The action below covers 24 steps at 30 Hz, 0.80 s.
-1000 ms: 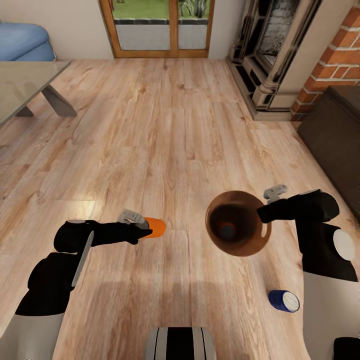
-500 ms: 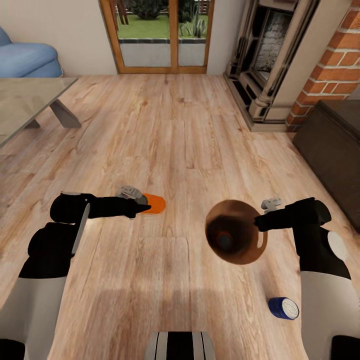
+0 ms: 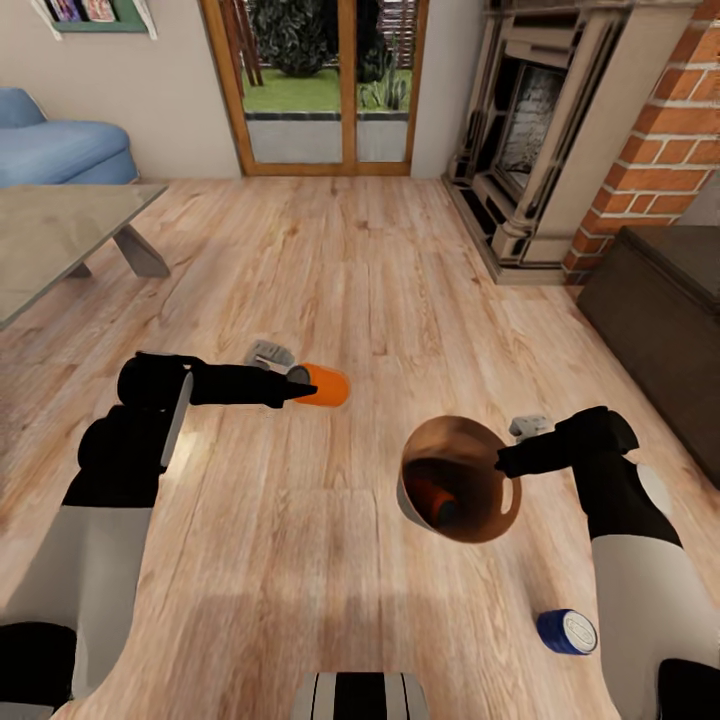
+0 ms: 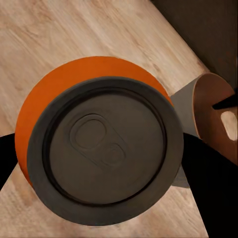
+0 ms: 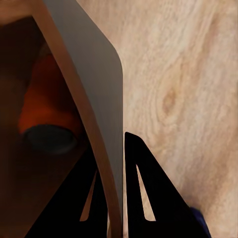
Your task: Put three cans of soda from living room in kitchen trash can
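Left gripper (image 3: 300, 385) is clenched on an orange can (image 3: 322, 385), held sideways above the wood floor (image 3: 380, 260); in the left wrist view the can's (image 4: 59, 99) dark lid faces the camera. Right gripper (image 3: 503, 462) pinches the rim of the bin (image 3: 480, 520), one finger (image 5: 144, 198) outside the wall and one inside. The bin (image 5: 99, 99) is tilted, mouth toward the head camera, and is carried off the floor. A second orange can (image 3: 432, 497) lies inside the bin (image 5: 49, 104). Blue can (image 3: 566, 631) stands upright on the floor near the right arm. Ahead: grey table (image 3: 50, 235), blue sofa (image 3: 60, 150), fireplace (image 3: 540, 130), dark cabinet (image 3: 660, 310).
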Motion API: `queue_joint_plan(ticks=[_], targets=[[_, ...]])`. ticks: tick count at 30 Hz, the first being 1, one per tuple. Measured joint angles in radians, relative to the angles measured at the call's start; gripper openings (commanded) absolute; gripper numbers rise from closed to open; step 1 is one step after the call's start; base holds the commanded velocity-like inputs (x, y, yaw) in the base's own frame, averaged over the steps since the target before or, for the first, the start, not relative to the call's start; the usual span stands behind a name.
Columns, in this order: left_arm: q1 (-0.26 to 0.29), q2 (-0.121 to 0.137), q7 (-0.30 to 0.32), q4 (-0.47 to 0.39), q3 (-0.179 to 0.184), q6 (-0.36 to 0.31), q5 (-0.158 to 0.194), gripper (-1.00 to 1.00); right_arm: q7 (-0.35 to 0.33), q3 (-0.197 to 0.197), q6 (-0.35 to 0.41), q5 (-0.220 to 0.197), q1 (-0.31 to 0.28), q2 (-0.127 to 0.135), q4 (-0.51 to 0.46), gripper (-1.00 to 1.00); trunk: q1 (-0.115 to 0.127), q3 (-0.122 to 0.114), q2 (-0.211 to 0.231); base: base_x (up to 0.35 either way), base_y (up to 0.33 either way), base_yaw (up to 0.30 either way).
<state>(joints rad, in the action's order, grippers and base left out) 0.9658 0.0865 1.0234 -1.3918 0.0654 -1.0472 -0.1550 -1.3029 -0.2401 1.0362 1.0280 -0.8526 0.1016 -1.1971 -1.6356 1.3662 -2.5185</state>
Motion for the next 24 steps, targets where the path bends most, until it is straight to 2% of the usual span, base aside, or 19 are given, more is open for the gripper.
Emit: queue_joint_plan(ticks=[8, 10, 11, 14, 18, 22, 24], targets=[[0.005, -0.030, 0.001, 0.015, 0.012, 0.000, -0.002, -1.00, 0.005, 0.001, 0.000, 0.000, -0.005, -0.010, 0.008, -1.00, 0.004, -0.031, 0.002, 0.000, 0.000, 0.000], [0.005, -0.037, 0.001, 0.015, 0.027, 0.000, -0.002, -1.00, 0.015, 0.001, 0.001, -0.002, -0.010, -0.026, 0.010, -1.00, 0.005, -0.039, 0.002, 0.000, 0.000, 0.000], [0.005, -0.053, 0.001, 0.016, 0.041, 0.000, 0.005, -1.00, 0.059, 0.000, -0.008, 0.014, -0.022, -0.058, 0.030, -1.00, 0.005, -0.043, 0.003, 0.000, 0.000, 0.000], [0.005, -0.069, 0.001, 0.016, 0.054, 0.000, 0.002, -1.00, 0.099, 0.001, 0.001, 0.000, -0.028, -0.087, 0.055, -1.00, 0.006, -0.054, 0.003, 0.000, 0.000, 0.000], [0.005, -0.087, 0.003, 0.016, 0.079, 0.000, -0.001, -1.00, 0.144, 0.001, -0.002, 0.006, -0.034, -0.110, 0.085, -1.00, 0.008, -0.070, 0.004, 0.000, 0.000, 0.000], [0.005, -0.136, 0.008, 0.016, 0.142, 0.000, 0.003, -1.00, 0.179, 0.001, -0.002, 0.004, -0.038, -0.132, 0.114, -1.00, 0.010, -0.085, 0.005, 0.000, 0.000, 0.000], [0.004, -0.147, 0.008, 0.016, 0.159, 0.000, -0.003, -1.00, 0.187, 0.001, 0.003, -0.003, -0.040, -0.137, 0.118, -1.00, 0.011, -0.093, 0.006, 0.000, 0.000, 0.000]])
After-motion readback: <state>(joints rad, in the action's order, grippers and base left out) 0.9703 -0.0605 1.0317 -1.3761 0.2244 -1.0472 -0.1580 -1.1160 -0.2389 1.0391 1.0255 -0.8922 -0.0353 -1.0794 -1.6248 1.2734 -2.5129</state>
